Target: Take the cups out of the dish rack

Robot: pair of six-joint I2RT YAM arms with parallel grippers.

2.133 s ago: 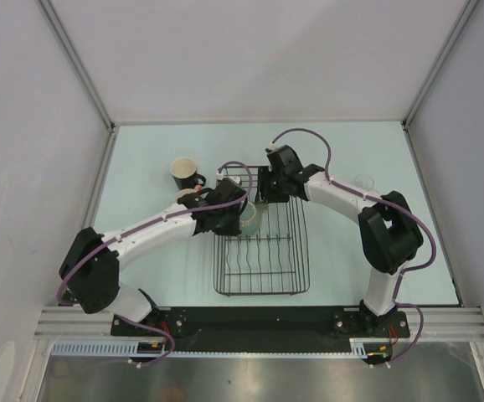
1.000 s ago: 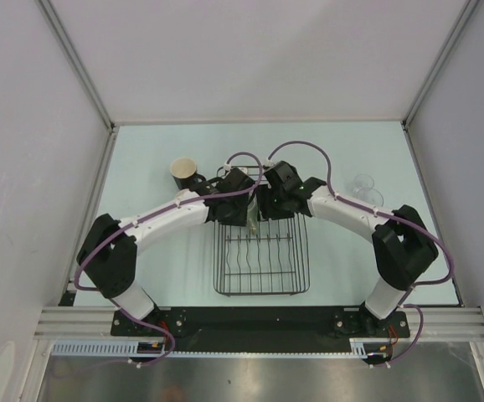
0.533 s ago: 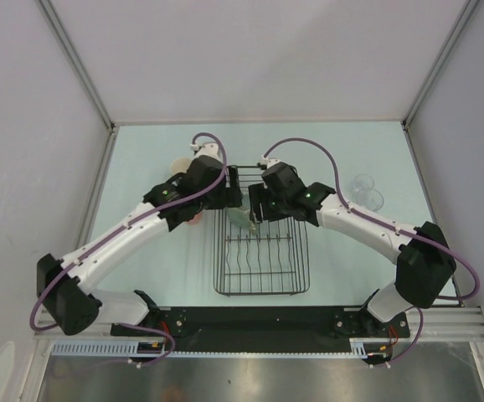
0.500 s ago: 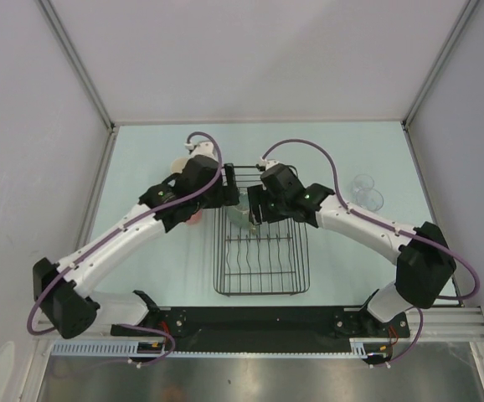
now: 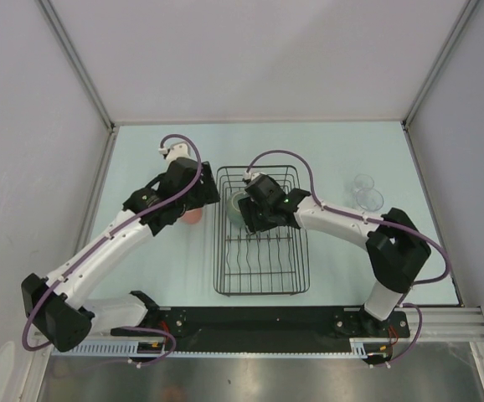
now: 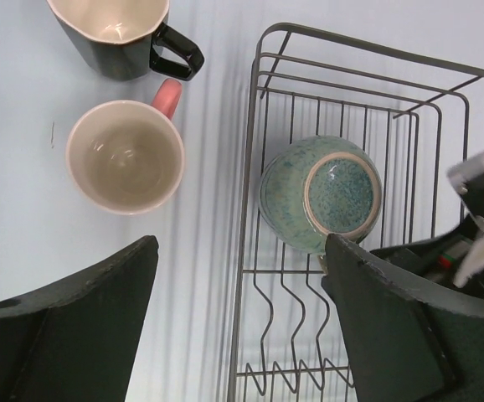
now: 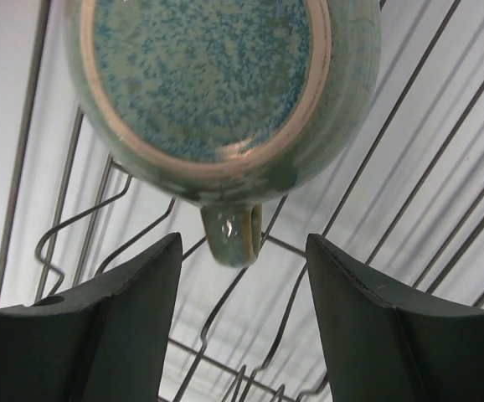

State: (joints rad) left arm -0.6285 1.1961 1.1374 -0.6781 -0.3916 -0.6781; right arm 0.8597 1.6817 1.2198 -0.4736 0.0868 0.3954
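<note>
The black wire dish rack (image 5: 263,268) holds one pale-green cup (image 5: 236,209), tipped over with its speckled base (image 7: 200,75) towards the camera. Its small handle (image 7: 232,230) points at my right gripper (image 7: 244,243), which hangs open just short of it, a finger on each side and touching nothing. On the table left of the rack (image 6: 254,167) stand a pink mug (image 6: 125,155) and a black cup (image 6: 121,33), both upright. High over the rack's left rim, my left gripper (image 6: 242,243) is open and empty. Two clear glass tumblers (image 5: 364,193) stand at the right.
The rack's upright tines (image 6: 296,301) rise in its nearer half. Both arms (image 5: 342,219) reach in over the middle of the pale-green table (image 5: 167,276). Grey walls close off the left, far and right sides.
My left gripper has swung left from the rack and opened; the pink mug now stands free beside the black cup. My right gripper has shifted towards me to the green cup.
</note>
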